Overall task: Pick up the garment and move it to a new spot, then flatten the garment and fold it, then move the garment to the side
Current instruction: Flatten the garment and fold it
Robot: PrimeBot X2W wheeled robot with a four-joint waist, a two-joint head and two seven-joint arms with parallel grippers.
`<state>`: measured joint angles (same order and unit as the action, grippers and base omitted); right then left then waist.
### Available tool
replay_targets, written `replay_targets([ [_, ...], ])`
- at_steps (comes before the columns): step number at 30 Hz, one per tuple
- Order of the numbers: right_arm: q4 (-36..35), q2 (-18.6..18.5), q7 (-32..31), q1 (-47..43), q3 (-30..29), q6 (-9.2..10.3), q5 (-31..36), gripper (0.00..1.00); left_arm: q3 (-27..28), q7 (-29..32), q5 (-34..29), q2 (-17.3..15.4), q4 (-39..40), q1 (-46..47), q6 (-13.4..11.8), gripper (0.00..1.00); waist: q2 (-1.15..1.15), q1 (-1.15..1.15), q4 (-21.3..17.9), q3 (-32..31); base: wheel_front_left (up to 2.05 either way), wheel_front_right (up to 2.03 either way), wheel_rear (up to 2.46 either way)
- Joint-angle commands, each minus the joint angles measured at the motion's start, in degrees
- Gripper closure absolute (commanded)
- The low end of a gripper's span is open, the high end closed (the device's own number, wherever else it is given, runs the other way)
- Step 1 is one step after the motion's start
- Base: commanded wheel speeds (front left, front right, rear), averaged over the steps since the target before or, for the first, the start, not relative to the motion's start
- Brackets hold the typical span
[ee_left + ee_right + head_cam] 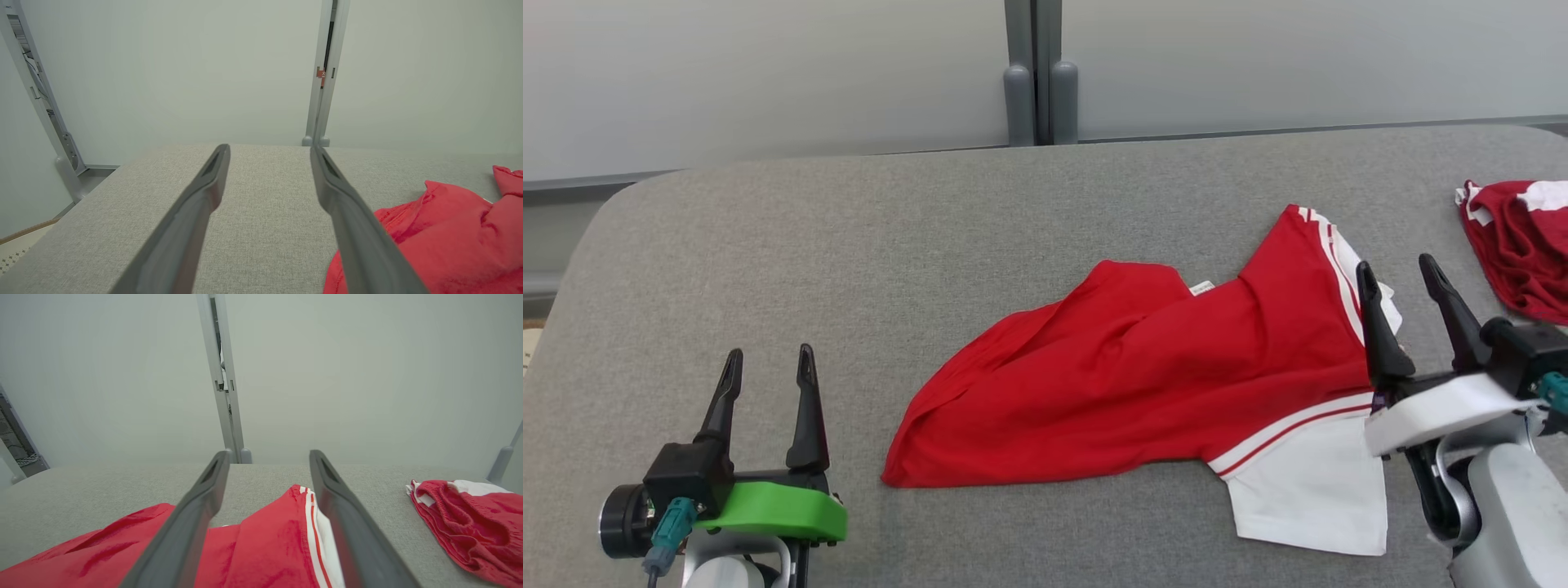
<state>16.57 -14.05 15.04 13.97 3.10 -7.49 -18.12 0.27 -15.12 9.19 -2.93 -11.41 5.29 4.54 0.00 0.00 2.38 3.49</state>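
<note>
Rumpled red garment (1143, 384) sprawls on grey woven table (849, 245).

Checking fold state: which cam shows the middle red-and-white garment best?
Head view: the garment lies nearly whole in frame, crumpled, white panel toward the robot's right. Left wrist view catches a red edge; right wrist view shows its striped end, cropped.

The red garment (1143, 384) is lying crumpled on the grey bench (849, 245), spreading between the 2 pairs of fingers. The left fingers (805, 408) are standing apart over bare bench, clear of the cloth. The right fingers (1376, 327) are also standing apart, gripping nothing, 1 finger overlapping the garment's white-striped edge. A 2nd red-and-white cloth (1519, 245) is lying just right of the right fingers.
</note>
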Motion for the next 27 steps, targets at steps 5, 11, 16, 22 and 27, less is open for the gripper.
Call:
replay_targets([
  [5,-6.2,1.7,0.2,-6.2,-0.7,-0.01,1.5,0.00,0.5,0.0,-0.9,-0.1,-0.5,-1.0,0.5,0.00,0.00,0.00,-1.0,-1.1,0.00,0.00,0.00],
  [11,-11.1,3.5,0.2,-11.4,-1.6,-0.01,2.8,0.00,0.8,0.0,-0.9,-0.1,-1.3,-1.3,0.8,0.00,0.00,0.00,-1.1,-2.0,0.00,0.00,0.00],
  [16,-14.2,5.1,0.0,-15.4,-2.4,-0.01,4.1,0.00,1.0,0.0,-0.8,-0.4,-2.2,-1.6,0.8,0.00,0.00,0.00,-0.8,-3.0,0.00,0.00,0.00],
  [22,-16.1,6.0,-1.2,-18.1,-3.0,-0.01,4.3,0.00,0.5,0.1,-1.1,-1.1,-3.0,-2.3,0.9,0.00,0.00,0.00,-0.4,-3.9,0.00,0.00,0.00],
  [27,-17.0,6.6,-2.2,-19.4,-2.9,-0.01,5.0,0.00,0.1,0.8,-1.0,-1.5,-2.8,-2.2,0.7,0.00,0.00,0.00,0.0,-4.1,0.00,0.00,0.00],
])
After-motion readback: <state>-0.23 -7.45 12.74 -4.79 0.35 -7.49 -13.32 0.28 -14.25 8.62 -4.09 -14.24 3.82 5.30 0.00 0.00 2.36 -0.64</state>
